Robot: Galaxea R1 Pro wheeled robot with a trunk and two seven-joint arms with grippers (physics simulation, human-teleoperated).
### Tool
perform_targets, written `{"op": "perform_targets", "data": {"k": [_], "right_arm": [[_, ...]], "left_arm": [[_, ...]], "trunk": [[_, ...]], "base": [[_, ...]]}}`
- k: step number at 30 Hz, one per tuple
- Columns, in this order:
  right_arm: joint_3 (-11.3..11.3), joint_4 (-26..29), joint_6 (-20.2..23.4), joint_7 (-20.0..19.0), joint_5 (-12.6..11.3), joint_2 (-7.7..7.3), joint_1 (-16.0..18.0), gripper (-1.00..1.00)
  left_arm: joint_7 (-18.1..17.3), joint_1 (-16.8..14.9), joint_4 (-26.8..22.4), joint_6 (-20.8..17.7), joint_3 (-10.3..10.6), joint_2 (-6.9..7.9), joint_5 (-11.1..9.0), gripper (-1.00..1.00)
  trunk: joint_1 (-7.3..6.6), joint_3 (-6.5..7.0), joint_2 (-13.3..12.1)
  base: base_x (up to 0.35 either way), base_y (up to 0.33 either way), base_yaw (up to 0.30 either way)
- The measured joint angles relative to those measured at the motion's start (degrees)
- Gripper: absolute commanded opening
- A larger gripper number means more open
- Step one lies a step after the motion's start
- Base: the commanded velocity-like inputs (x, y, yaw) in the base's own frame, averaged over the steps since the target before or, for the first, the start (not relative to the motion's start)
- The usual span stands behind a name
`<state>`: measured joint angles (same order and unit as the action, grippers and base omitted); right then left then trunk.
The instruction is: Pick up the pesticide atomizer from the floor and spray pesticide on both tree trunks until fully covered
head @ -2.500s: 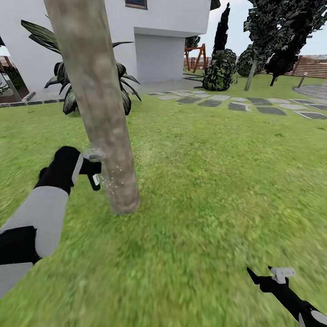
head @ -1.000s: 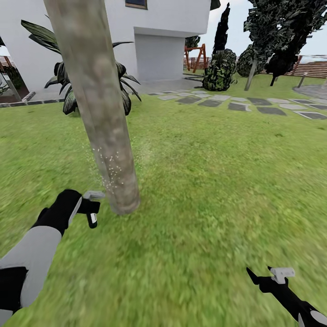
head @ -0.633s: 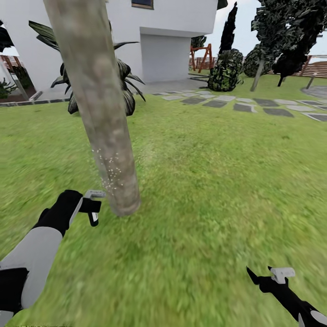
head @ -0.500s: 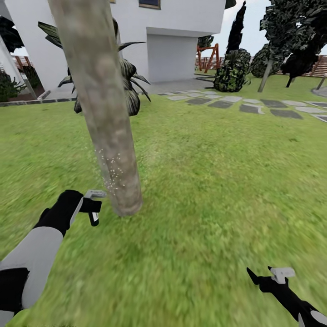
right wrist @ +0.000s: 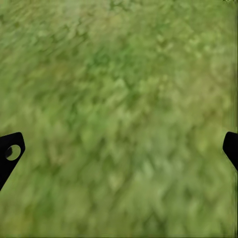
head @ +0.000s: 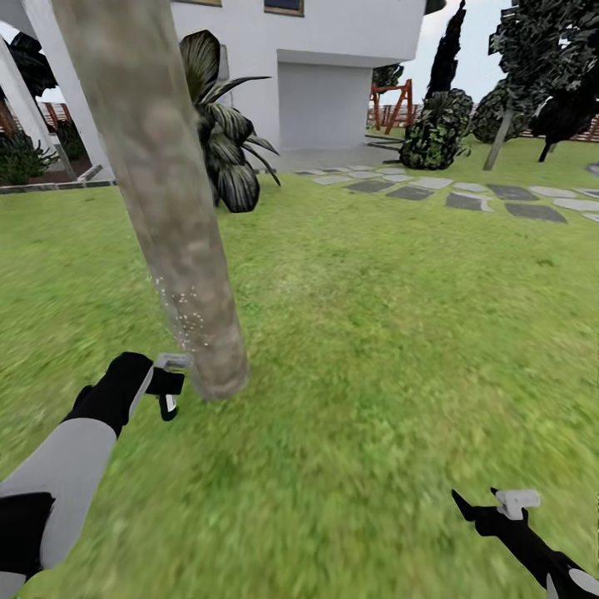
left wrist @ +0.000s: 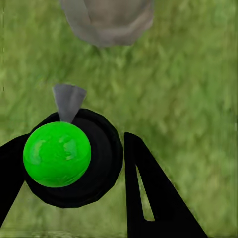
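Lowered left hand [head: 169, 384], one atomizer [head: 169, 404]

We see the tree trunk [head: 166, 225] at ten o'clock on the grass [head: 374, 333]; the atomizer [head: 169, 405] just beside its base, at eight; paving slabs [head: 466, 198] far off at two

No readable text, brand, number or sign was found in any view. A pale label was seen on the pesticide atomizer [head: 169, 405], but it was too small and blurred to be read.
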<state>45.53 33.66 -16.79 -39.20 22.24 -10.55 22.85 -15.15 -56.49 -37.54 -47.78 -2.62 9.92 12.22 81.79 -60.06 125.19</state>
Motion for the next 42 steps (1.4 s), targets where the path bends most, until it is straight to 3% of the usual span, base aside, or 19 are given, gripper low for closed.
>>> {"op": "perform_targets", "data": {"k": [4, 10, 22, 28, 34, 42], "right_arm": [[-0.01, 0.0, 0.0, 0.0, 0.0, 0.0, 0.0, 1.0], [0.0, 0.0, 0.0, 0.0, 0.0, 0.0, 0.0, 1.0], [0.0, 0.0, 0.0, 0.0, 0.0, 0.0, 0.0, 1.0], [-0.05, 0.0, 0.0, 0.0, 0.0, 0.0, 0.0, 1.0], [-0.04, 0.0, 0.0, 0.0, 0.0, 0.0, 0.0, 1.0], [-0.07, 0.0, 0.0, 0.0, 0.0, 0.0, 0.0, 1.0]], "left_arm": [[6.73, 0.47, 0.34, 0.06, 0.0, -0.14, -0.59, -1.0], [7.66, 0.6, 0.41, 0.22, -0.01, -0.13, -5.03, -1.0], [7.86, 0.6, 1.68, 0.23, -0.01, -0.08, -5.09, -1.0], [7.86, 0.62, 1.73, 0.23, -0.09, -0.07, -5.05, -1.0], [7.86, 0.63, 2.2, 0.31, -2.53, -0.16, -5.05, -1.0], [7.86, 0.63, 2.21, 0.32, -2.68, -0.16, -5.08, -1.0]], "trunk": [[0.0, 0.0, 0.0], [0.0, 0.0, 0.0], [0.0, 0.0, 0.0], [0.0, 0.0, 0.0], [0.0, 0.0, 0.0], [0.0, 0.0, 0.0]], "base": [[0.001, -0.303, 0.249], [0.008, -0.318, 0.264], [0.107, -0.328, 0.033], [0.133, -0.328, 0.256], [0.134, -0.328, 0.277], [0.049, -0.328, 0.258]]}}
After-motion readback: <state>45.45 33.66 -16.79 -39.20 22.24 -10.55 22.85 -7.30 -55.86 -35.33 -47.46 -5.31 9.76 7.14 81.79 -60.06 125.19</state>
